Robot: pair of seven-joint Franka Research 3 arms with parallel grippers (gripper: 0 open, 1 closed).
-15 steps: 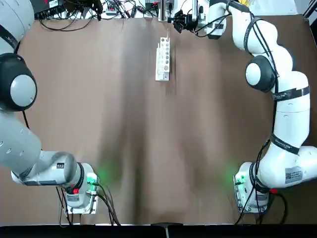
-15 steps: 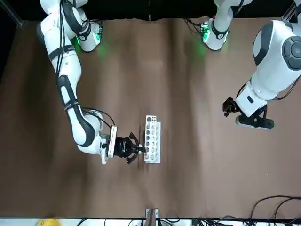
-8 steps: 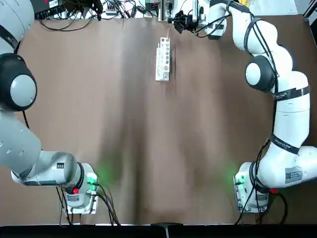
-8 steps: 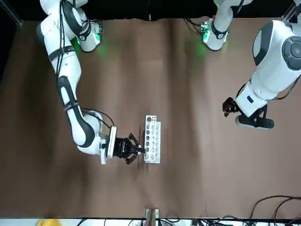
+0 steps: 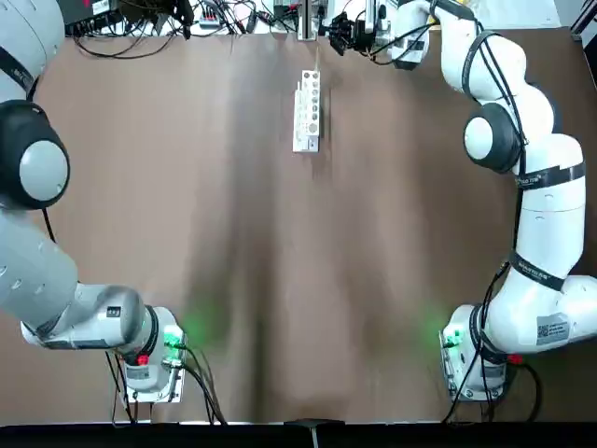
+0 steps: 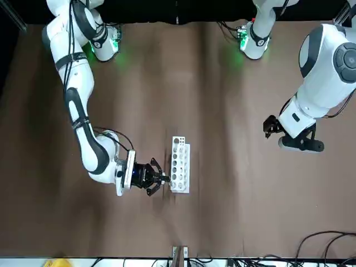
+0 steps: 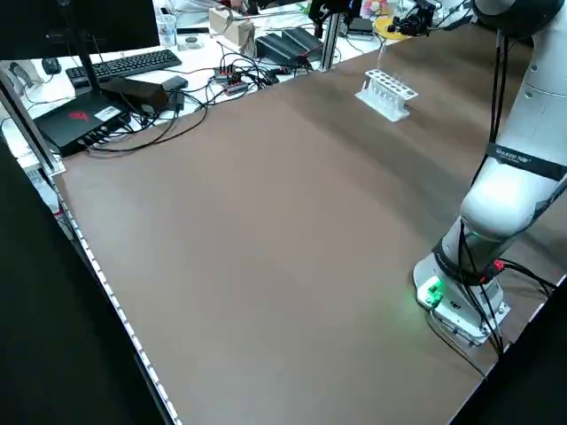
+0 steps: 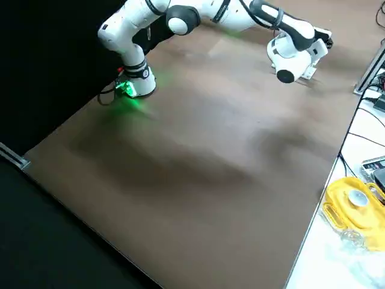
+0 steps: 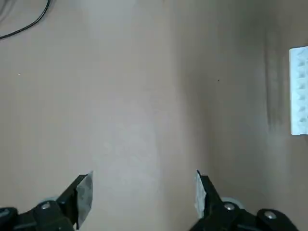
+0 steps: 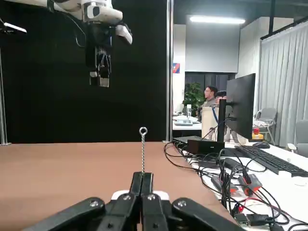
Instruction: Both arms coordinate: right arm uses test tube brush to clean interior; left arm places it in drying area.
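Even overhead light falls on the matte brown desk, with soft dark streaks of shadow down its middle. Green glow from the arm-base lamps tints the surface nearby. The left wrist view is washed-out and soft, the white rectangular rack blurred at its edge. In the right wrist view a bright ceiling strip light glares to the right of a black backdrop.
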